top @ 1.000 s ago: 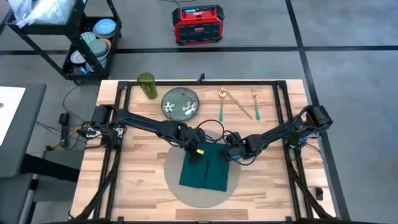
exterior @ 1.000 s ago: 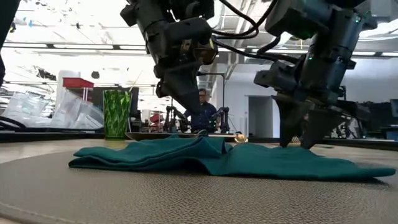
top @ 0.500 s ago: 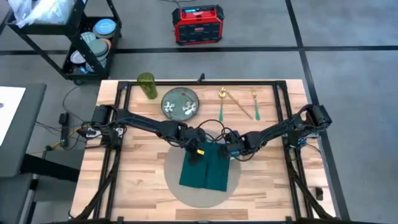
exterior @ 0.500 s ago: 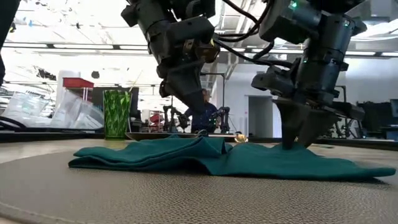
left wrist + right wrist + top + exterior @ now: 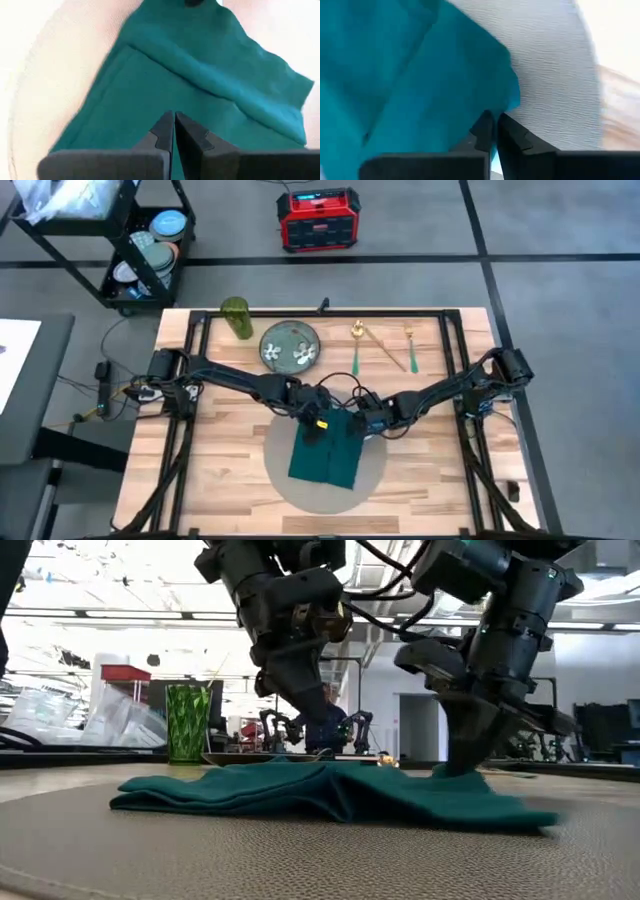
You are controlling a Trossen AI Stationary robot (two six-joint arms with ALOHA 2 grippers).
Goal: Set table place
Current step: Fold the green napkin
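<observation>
A soft, rumpled teal cloth napkin (image 5: 328, 452) lies folded on the round, coarse-woven grey-beige placemat (image 5: 282, 480), which sits at the middle front of the striped butcher-block bench (image 5: 220, 440). The left gripper (image 5: 315, 425), fingers pressed together and empty, hovers over the napkin's far edge. The right gripper (image 5: 362, 423) pinches the napkin's far right corner.

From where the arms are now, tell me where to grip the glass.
Grip the green glass around its upper half, coming in level from the side facing the placemat. It stands upright and tall at the table's far left, apart from the plate, so probably the left gripper suits.
</observation>
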